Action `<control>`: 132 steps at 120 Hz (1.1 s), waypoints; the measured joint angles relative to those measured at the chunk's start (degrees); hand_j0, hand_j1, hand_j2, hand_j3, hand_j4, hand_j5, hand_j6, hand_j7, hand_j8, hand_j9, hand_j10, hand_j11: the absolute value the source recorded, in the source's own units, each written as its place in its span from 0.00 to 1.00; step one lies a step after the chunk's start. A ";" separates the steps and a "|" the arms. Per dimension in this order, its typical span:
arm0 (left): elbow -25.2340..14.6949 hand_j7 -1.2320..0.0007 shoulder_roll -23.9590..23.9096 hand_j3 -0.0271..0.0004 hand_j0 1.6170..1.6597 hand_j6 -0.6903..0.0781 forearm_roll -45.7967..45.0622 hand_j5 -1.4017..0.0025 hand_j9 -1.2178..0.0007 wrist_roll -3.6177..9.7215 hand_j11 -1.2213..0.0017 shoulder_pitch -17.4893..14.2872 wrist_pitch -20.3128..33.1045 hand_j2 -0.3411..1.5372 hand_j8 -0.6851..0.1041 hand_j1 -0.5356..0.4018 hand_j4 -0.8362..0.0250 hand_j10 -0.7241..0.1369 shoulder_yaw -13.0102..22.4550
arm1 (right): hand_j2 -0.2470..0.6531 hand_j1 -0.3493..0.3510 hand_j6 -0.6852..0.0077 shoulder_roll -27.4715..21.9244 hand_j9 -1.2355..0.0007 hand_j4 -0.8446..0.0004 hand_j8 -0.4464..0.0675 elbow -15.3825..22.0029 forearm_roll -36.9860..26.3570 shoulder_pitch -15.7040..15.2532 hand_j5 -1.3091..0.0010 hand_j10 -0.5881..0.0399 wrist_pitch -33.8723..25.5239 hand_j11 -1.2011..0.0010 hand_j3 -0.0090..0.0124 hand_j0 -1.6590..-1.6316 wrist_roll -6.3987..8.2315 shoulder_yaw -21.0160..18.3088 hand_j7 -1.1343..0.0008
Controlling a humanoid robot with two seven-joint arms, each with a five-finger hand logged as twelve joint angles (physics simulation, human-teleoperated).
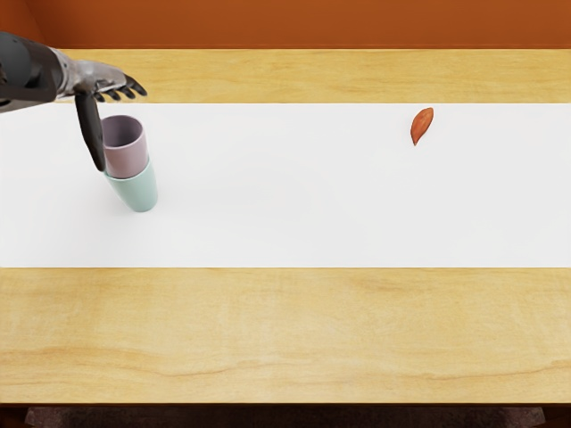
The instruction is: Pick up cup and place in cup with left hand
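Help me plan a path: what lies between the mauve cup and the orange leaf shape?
In the head view, only bare white strip lies between the mauve cup and orange leaf shape.

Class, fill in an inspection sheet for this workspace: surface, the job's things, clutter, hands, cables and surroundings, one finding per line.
Surface: wooden table with a white runner
Job's things: pink cup sits in teal cup, on the runner
Clutter: orange leaf toward the right on the runner
Hands: left hand open at the cups, thumb hanging beside the pink cup; right hand not in view
Cables: nothing seen
Surroundings: orange wall behind the table
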 joint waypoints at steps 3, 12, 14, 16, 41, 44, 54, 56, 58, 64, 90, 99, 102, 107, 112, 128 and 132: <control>0.00 0.91 0.01 0.99 0.96 0.81 -0.65 0.92 0.91 0.00 0.91 -0.38 0.04 0.19 0.78 0.84 0.88 0.75 -0.06 | 0.27 0.00 1.00 0.00 1.00 1.00 0.88 0.00 0.00 0.00 1.00 0.94 -0.01 1.00 0.42 0.04 0.00 0.00 1.00; -0.01 0.93 0.01 0.99 0.96 0.82 -2.61 0.93 0.93 0.00 0.93 -1.31 0.08 0.19 0.80 0.86 0.89 0.77 -0.21 | 0.27 0.00 1.00 0.00 1.00 1.00 0.88 0.00 -0.01 -0.01 1.00 0.94 0.01 1.00 0.42 0.04 0.00 0.00 1.00; -0.02 0.93 0.01 0.99 0.96 0.82 -3.13 0.94 0.93 -0.01 0.93 -1.44 0.08 0.19 0.80 0.87 0.90 0.77 -0.23 | 0.27 0.00 1.00 0.00 1.00 1.00 0.88 0.00 -0.01 -0.01 1.00 0.94 0.01 1.00 0.42 0.04 0.00 0.00 1.00; -0.04 0.93 -0.03 0.99 0.96 0.83 -3.64 0.94 0.93 -0.02 0.93 -1.64 0.08 0.19 0.80 0.87 0.90 0.77 -0.25 | 0.27 0.00 1.00 0.00 1.00 1.00 0.88 0.00 -0.01 -0.01 1.00 0.94 0.01 1.00 0.42 0.04 0.00 0.00 1.00; -0.40 0.96 -1.40 0.99 0.96 0.85 -9.20 0.96 0.96 -0.08 0.96 -2.75 -0.09 0.19 0.82 0.89 0.92 0.79 -1.88 | 0.27 0.00 1.00 0.00 1.00 1.00 0.88 0.00 0.00 -0.01 1.00 0.94 0.02 1.00 0.42 0.04 0.00 0.00 1.00; -0.44 0.96 -1.86 0.99 0.96 0.85 -9.69 0.96 0.96 -0.08 0.96 -2.78 -0.13 0.19 0.82 0.90 0.92 0.80 -2.22 | 0.27 0.00 1.00 0.00 1.00 1.00 0.88 0.00 0.00 -0.01 1.00 0.94 0.02 1.00 0.42 0.04 0.00 0.00 1.00; -0.54 0.96 -3.40 0.99 0.96 0.85 -11.23 0.97 0.96 -0.08 0.96 -2.75 -0.27 0.19 0.82 0.90 0.93 0.80 -3.70 | 0.27 0.00 1.00 0.00 1.00 1.00 0.88 0.00 0.00 -0.01 1.00 0.94 0.02 1.00 0.42 0.04 0.00 0.00 1.00; -0.55 0.96 -3.86 0.99 0.96 0.85 -11.57 0.97 0.96 -0.08 0.96 -2.75 -0.30 0.19 0.82 0.90 0.93 0.80 -3.91 | 0.27 0.00 1.00 0.00 1.00 1.00 0.88 0.00 0.00 -0.01 1.00 0.94 0.02 1.00 0.42 0.04 0.00 0.00 1.00; -0.55 0.96 -4.18 0.99 0.96 0.85 -11.86 0.97 0.96 -0.09 0.96 -2.75 -0.31 0.19 0.82 0.90 0.93 0.80 -4.09 | 0.27 0.00 1.00 0.00 1.00 1.00 0.88 0.00 0.00 -0.02 1.00 0.94 0.02 1.00 0.42 0.04 0.00 0.00 1.00; -0.57 0.96 -5.32 0.99 0.96 0.85 -12.51 0.97 0.96 -0.09 0.96 -2.75 -0.36 0.19 0.83 0.90 0.93 0.80 -4.81 | 0.27 0.00 1.00 0.00 1.00 1.00 0.88 0.00 -0.01 -0.01 1.00 0.94 0.01 1.00 0.42 0.04 0.00 0.00 1.00; -1.02 0.97 -6.56 0.99 0.96 0.86 -20.82 0.97 0.97 -0.06 0.97 -3.09 -5.33 0.18 0.83 0.91 0.94 0.81 -7.89 | 0.27 0.00 1.00 0.00 1.00 1.00 0.88 0.00 -0.01 0.00 1.00 0.94 0.01 1.00 0.42 0.04 0.00 0.00 1.00; -1.26 0.97 -6.58 0.99 0.96 0.86 -23.22 0.97 0.97 -0.07 0.97 -3.14 -8.45 0.18 0.83 0.91 0.94 0.81 -9.12 | 0.27 0.00 1.00 0.00 1.00 1.00 0.88 0.00 -0.01 0.00 1.00 0.94 0.01 1.00 0.42 0.04 0.00 0.00 1.00; -1.42 0.97 -6.62 0.99 0.96 0.86 -23.71 0.97 0.97 -0.07 0.97 -3.18 -9.58 0.18 0.83 0.91 0.94 0.81 -9.51 | 0.27 0.00 1.00 0.00 1.00 1.00 0.88 0.00 0.00 0.00 1.00 0.94 0.02 1.00 0.42 0.04 0.00 0.00 1.00; -1.72 0.97 -6.58 0.99 0.96 0.86 -24.30 0.97 0.97 -0.06 0.97 -3.19 -11.75 0.18 0.83 0.91 0.94 0.81 -10.05 | 0.27 0.00 1.00 0.00 1.00 1.00 0.88 0.00 0.00 0.01 1.00 0.94 0.02 1.00 0.42 0.04 0.00 0.00 1.00; -1.99 0.97 -6.56 0.99 0.96 0.86 -24.68 0.97 0.97 -0.06 0.97 -3.19 -14.27 0.18 0.83 0.91 0.94 0.81 -10.43 | 0.27 0.00 1.00 0.00 1.00 1.00 0.88 0.00 0.00 0.01 1.00 0.94 0.00 1.00 0.42 0.04 0.00 0.00 1.00; -2.38 0.97 -6.58 0.99 0.96 0.86 -25.14 0.97 0.97 0.04 0.97 -3.11 -19.02 0.18 0.83 0.91 0.94 0.81 -10.80 | 0.27 0.00 1.00 0.00 1.00 1.00 0.88 0.00 -0.01 0.01 1.00 0.94 -0.01 1.00 0.42 0.04 0.00 0.00 1.00; -2.42 0.97 -6.59 0.99 0.96 0.86 -25.16 0.98 0.97 0.05 0.97 -3.10 -19.54 0.18 0.84 0.91 0.94 0.81 -10.82 | 0.27 0.00 1.00 0.00 1.00 1.00 0.88 0.00 -0.03 0.00 1.00 0.94 -0.01 1.00 0.42 0.04 0.00 0.00 1.00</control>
